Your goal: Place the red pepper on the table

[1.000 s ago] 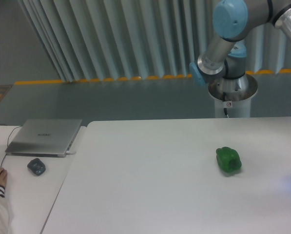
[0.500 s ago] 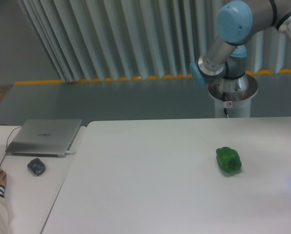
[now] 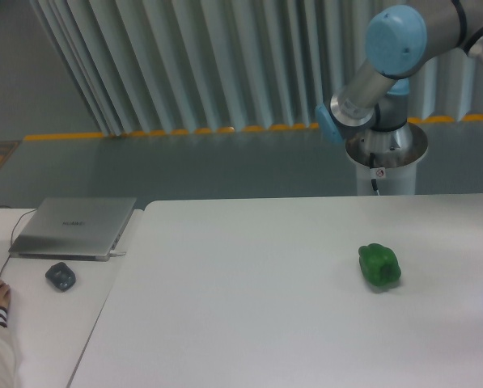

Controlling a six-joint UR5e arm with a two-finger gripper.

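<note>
Fingers lie out of frame; arm (image 3: 387,56) cut off.

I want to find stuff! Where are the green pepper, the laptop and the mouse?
green pepper (image 3: 379,266), fixed camera view, middle of its body
laptop (image 3: 75,225), fixed camera view, centre of closed lid
mouse (image 3: 61,276), fixed camera view, its top

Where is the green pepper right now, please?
The green pepper lies on the right side of the white table, in front of the robot's base.

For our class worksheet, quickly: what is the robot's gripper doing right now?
Gripper: out of frame; only the grey-and-blue arm shows, so its state cannot be told.
</note>
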